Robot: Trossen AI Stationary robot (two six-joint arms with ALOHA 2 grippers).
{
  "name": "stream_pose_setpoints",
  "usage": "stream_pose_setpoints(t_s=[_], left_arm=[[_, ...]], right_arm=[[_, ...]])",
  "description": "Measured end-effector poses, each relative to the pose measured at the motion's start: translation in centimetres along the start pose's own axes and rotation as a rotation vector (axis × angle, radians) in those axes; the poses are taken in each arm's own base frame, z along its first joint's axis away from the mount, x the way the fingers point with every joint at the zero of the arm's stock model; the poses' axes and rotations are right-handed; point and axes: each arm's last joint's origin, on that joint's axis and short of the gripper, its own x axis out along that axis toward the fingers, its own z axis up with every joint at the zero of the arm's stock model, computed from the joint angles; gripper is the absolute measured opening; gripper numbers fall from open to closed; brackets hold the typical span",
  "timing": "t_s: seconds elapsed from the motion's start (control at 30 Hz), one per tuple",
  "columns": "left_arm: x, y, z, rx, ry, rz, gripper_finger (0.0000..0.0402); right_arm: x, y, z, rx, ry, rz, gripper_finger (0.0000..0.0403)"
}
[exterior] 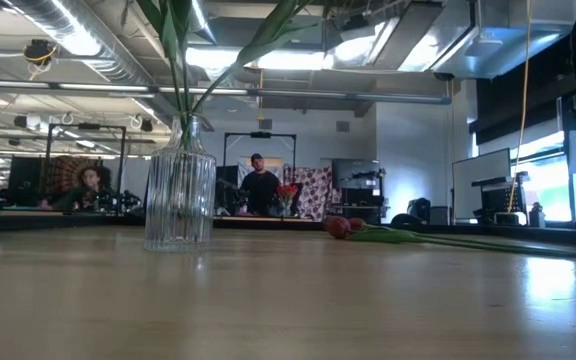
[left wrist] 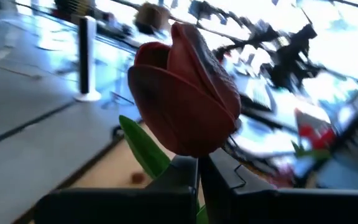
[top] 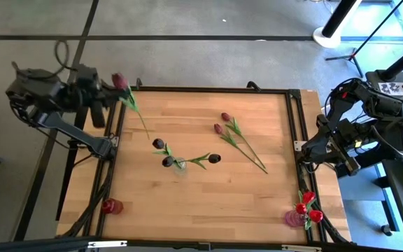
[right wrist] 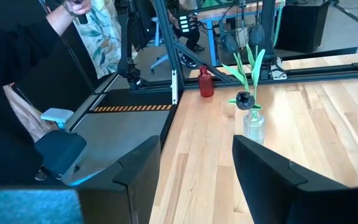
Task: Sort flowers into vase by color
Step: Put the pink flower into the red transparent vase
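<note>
My left gripper (top: 115,91) is at the table's far left corner, shut on a mauve-pink tulip (top: 120,80). The tulip's head fills the left wrist view (left wrist: 185,93) just beyond the gripper (left wrist: 199,167). A clear ribbed vase (top: 180,166) (exterior: 180,195) stands mid-table with three dark maroon tulips (top: 214,158) in it. Two more mauve tulips (top: 222,123) (exterior: 353,228) lie flat on the wood to its right. My right gripper (top: 313,151) (right wrist: 194,142) is open and waits beyond the table's right edge. My left gripper pinches the mauve tulip's stem just under the head (left wrist: 194,160) between its two fingertips (left wrist: 179,171). The head stands beyond the fingertips, and a green leaf (left wrist: 143,149) sticks out beside them. The thin stem (top: 140,119) trails from the gripper over the table toward the clear vase.
A small red vase (top: 112,206) (right wrist: 206,82) stands at the near left corner. A pinkish vase (top: 294,218) with red tulips (top: 308,206) stands at the near right corner. A black frame (top: 208,89) rims the table. People are in the room beyond (exterior: 260,185).
</note>
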Motion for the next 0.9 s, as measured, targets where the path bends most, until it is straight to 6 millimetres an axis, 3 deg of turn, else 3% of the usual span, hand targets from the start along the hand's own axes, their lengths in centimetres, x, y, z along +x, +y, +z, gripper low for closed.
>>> stream_pose_setpoints(t_s=[0.37, 0.6, 0.9], left_arm=[[3.5, -3.1, -3.0, 0.151, 0.159, -0.411, 0.0001], [1.2, -0.9, -3.8, 0.023, 0.289, -0.371, 0.0001], [-0.8, 1.1, -4.3, -0.004, 0.259, -0.355, 0.0001]], right_arm=[[0.0, -0.1, 0.2, 0.089, -0.043, -0.043, 0.0202], [0.0, 0.0, 0.6, 0.206, -0.100, -0.057, 0.0202], [-0.1, -0.2, 0.8, 0.209, -0.181, -0.152, 0.0202]])
